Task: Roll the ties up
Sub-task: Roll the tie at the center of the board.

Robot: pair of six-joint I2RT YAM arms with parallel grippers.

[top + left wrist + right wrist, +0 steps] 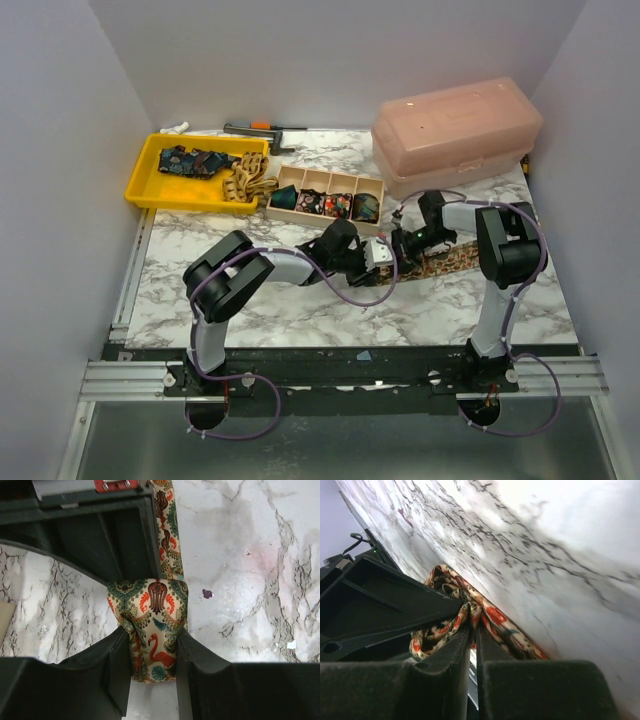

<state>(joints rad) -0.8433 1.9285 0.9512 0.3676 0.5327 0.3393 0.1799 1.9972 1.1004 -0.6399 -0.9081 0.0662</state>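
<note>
A patterned tie (450,260) with flamingos lies on the marble table right of centre. Its near end is coiled into a small roll (150,600), and my left gripper (152,635) is shut on that roll from both sides. The flat strip (170,530) runs away from the roll. My right gripper (474,625) meets it from the other side, its jaws almost together with a fold of the tie (495,617) pinched at the tips. In the top view the left gripper (383,262) and the right gripper (402,243) touch at the roll.
A wooden divided box (330,178) holds four rolled ties: teal (285,197), multicoloured (325,204), red patterned and dark green (366,207). A yellow tray (150,160) at the back left holds a dark blue tie (190,160) and a tan tie (248,178). A pink lidded box (455,130) stands at the back right.
</note>
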